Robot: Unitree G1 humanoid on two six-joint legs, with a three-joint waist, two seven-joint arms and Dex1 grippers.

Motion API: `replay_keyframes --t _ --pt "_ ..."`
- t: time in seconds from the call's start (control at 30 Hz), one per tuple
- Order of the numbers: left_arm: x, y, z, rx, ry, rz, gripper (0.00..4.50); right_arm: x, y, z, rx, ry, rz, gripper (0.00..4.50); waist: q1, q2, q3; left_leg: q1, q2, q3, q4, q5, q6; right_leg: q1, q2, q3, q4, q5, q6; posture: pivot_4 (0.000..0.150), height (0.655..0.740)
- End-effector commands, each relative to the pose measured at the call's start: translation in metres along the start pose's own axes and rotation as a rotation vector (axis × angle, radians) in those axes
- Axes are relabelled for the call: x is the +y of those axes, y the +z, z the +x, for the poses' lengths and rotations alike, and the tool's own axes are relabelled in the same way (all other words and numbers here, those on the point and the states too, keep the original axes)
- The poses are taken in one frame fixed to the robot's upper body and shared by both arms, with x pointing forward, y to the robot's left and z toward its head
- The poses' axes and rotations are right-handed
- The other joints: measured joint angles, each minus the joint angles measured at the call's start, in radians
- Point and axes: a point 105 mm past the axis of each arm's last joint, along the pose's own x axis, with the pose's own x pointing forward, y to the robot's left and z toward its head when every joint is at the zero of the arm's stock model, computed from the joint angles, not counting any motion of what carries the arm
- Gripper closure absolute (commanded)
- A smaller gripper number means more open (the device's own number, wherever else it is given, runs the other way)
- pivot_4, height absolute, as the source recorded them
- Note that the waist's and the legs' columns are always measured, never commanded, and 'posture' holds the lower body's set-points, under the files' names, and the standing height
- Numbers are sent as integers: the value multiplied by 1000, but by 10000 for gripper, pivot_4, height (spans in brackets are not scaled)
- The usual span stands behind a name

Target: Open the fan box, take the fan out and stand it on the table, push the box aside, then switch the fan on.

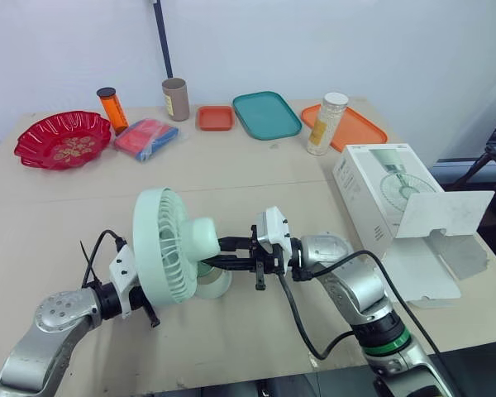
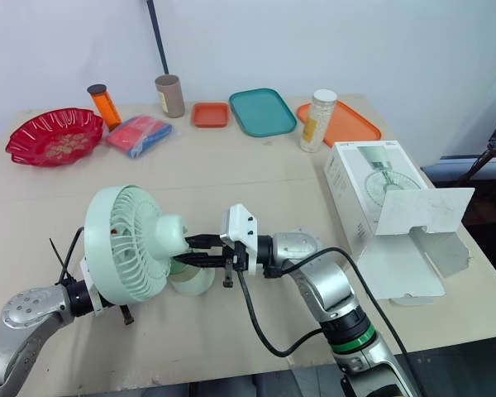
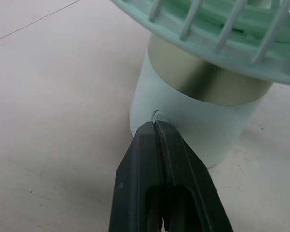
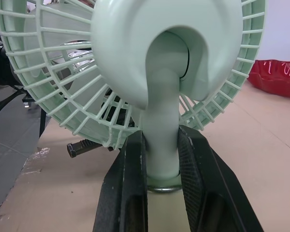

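Observation:
The pale green fan (image 1: 169, 244) stands upright on the table, its round base (image 3: 193, 121) resting on the surface. My right gripper (image 4: 162, 145) is shut on the fan's neck (image 4: 162, 121) just above the base, reaching in from the right. My left gripper (image 3: 157, 126) is shut, and its joined tips touch a small button (image 3: 159, 115) on the side of the base. In the eye views the fan's grille hides the left fingers. The white fan box (image 1: 380, 198) lies at the table's right edge with its flap (image 1: 442, 211) open.
Along the back of the table stand a red bowl (image 1: 64, 139), an orange bottle (image 1: 112, 107), a blue-red packet (image 1: 146, 136), a cardboard tube (image 1: 175, 98), a small orange tray (image 1: 215, 117), a teal tray (image 1: 266, 114), a white-lidded jar (image 1: 326, 122) and an orange tray (image 1: 355, 126).

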Motion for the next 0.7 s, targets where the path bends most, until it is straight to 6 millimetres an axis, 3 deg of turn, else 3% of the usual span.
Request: replay_keyframes --t 0.03,0.7 --pt "-6 9 3 -39 -32 18 44150 8 16 5 -49 39 -51 41928 0 0 0 0 0 0 0 0 0 0 0 0 0 0 0 1500 7400" --pt "-14 14 7 -68 -56 6 44150 7 13 7 -39 31 -59 41928 0 0 0 0 0 0 0 0 0 0 0 0 0 0 0 1500 7400"
